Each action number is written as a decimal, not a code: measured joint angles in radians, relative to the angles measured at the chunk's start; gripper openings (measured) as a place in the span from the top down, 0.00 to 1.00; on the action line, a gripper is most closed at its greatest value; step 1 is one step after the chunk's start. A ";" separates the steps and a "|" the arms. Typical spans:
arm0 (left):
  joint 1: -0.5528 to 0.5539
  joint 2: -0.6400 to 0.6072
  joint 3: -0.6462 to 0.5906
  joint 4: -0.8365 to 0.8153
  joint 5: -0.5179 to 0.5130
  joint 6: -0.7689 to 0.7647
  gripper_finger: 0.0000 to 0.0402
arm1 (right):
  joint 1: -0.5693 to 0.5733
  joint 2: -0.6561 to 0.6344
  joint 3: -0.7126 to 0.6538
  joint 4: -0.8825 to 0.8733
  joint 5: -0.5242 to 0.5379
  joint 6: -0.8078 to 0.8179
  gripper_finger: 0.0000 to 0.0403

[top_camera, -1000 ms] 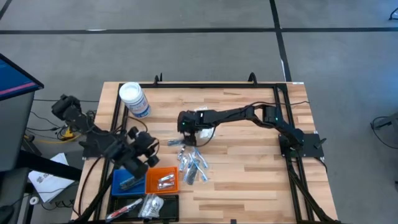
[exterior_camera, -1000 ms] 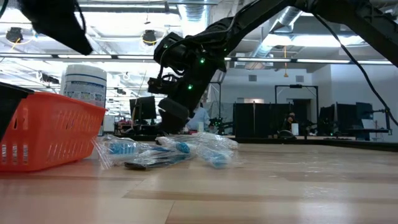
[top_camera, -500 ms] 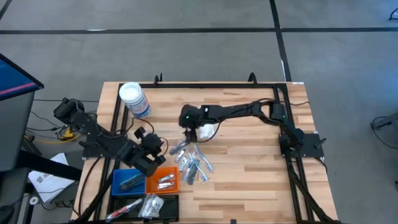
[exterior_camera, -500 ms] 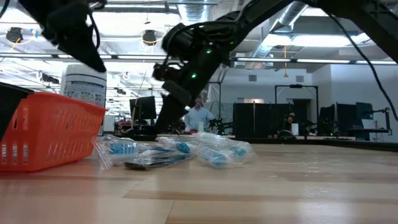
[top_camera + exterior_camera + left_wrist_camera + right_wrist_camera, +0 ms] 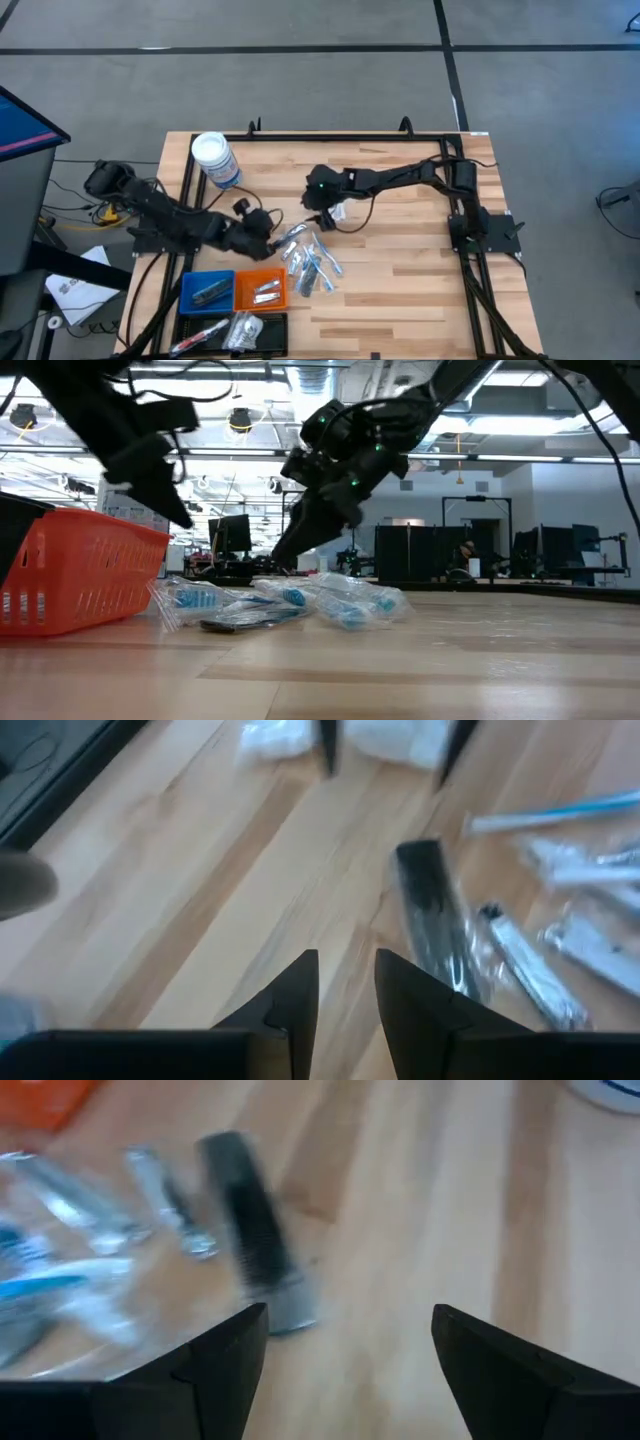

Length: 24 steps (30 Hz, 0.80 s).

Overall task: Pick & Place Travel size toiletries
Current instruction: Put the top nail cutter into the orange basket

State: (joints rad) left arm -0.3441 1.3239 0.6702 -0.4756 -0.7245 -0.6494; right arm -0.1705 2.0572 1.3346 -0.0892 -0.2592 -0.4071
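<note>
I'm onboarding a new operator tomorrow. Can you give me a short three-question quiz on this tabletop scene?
1. True or false: the right claw is shut on a packet.
2. Which tray sits between the blue tray and the loose pile of toiletries? A) black B) orange C) green
3. Fill in: the white-lidded jar stands near the table's far ____ corner, on the left arm's side.

Key: 1. False, its fingers are wide apart and empty. 2. B, the orange tray. 3. Left.
</note>
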 joint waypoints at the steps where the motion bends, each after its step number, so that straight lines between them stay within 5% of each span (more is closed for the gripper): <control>1: 0.028 0.000 -0.006 0.043 0.028 0.048 0.77 | -0.006 0.013 -0.001 0.034 0.002 0.027 0.31; 6: 0.167 0.000 -0.062 0.253 0.308 0.225 0.77 | -0.017 0.026 0.000 0.060 0.003 0.091 0.31; 15: 0.233 0.037 -0.119 0.432 0.690 0.265 0.85 | -0.022 0.024 -0.001 0.026 0.002 0.094 0.31; 20: 0.234 0.160 -0.122 0.450 0.734 0.229 0.98 | -0.021 0.025 -0.001 0.025 0.002 0.094 0.31; 24: 0.240 0.246 -0.109 0.480 0.740 0.212 0.99 | -0.017 0.025 -0.001 0.022 0.002 0.094 0.31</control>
State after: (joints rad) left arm -0.1040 1.5704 0.5613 0.0047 0.0157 -0.4377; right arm -0.1871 2.0823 1.3334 -0.0670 -0.2573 -0.3134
